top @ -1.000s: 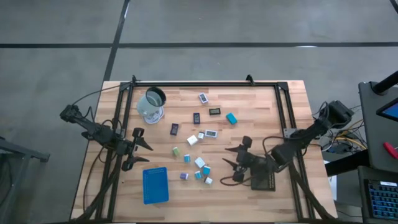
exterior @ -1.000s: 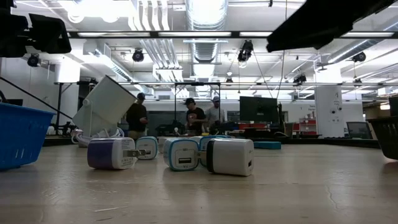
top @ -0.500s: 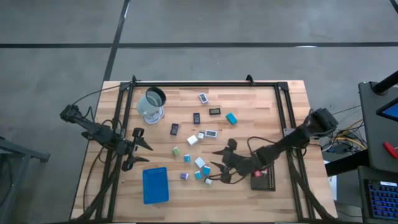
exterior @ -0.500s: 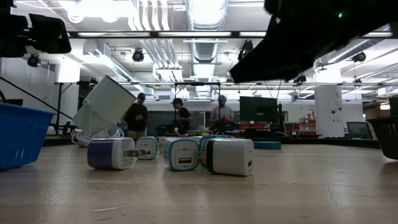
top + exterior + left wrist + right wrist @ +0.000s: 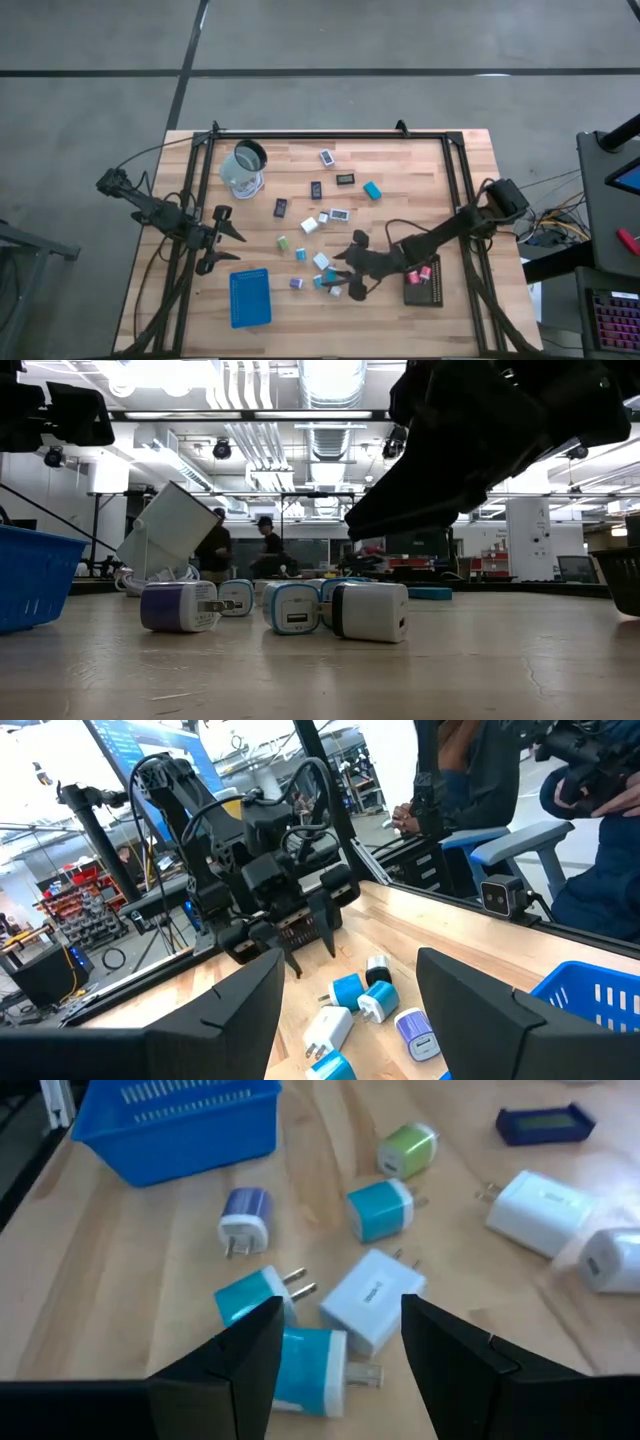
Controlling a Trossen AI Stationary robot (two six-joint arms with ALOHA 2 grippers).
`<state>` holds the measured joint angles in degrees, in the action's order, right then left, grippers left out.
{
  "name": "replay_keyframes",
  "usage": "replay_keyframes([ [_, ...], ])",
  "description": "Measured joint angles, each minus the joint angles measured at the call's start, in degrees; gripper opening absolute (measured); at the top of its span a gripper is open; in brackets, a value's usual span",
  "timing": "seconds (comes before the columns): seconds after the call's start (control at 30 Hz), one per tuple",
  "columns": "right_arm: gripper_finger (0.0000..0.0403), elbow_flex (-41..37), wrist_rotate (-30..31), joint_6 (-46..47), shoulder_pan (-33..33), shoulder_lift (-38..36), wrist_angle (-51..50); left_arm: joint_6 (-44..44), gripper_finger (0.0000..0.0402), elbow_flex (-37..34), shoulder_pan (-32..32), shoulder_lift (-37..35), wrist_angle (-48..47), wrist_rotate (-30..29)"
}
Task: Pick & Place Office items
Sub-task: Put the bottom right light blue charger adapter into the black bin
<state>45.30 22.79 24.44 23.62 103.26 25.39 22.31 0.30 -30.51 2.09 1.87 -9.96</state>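
The office items are small wall chargers and flat labelled rectangles strewn over the wooden table's middle. My right gripper (image 5: 342,274) hangs open, slanting down over the near cluster. In its wrist view (image 5: 338,1320) a teal charger (image 5: 312,1370) and a white charger (image 5: 372,1302) lie flat on the wood between and beyond its fingers, with no touch showing. A purple charger (image 5: 245,1218) and a green one (image 5: 407,1148) lie farther off. My left gripper (image 5: 226,240) waits open at the table's left edge, pointing level (image 5: 350,975).
A blue tray (image 5: 250,297) stands near the front left. A black tray (image 5: 425,288) sits under the right arm. A clear cup (image 5: 245,167) stands at the far left. More chargers (image 5: 371,190) and flat rectangles (image 5: 345,179) lie toward the far side. People stand beyond the table.
My right gripper has travelled from over the black tray toward the table's left edge and downward, tipping its fingers further down, and now hangs over the near cluster of chargers. Its fingers have stayed apart. No item has moved.
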Motion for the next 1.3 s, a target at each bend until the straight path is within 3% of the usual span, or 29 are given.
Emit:
replay_keyframes([
  [0.4, 0.0199, 1.6, -1.0, 2.0, 0.0, 4.5, 0.9, 0.0, 0.0234, 0.0, 0.0, 0.0, 0.0, 0.0],
  [1.3, 0.0199, 2.1, -5.0, 5.6, 0.0, 6.5, 0.5, 0.0, 0.0234, 0.0, 0.0, 0.0, 0.1, 0.0],
])
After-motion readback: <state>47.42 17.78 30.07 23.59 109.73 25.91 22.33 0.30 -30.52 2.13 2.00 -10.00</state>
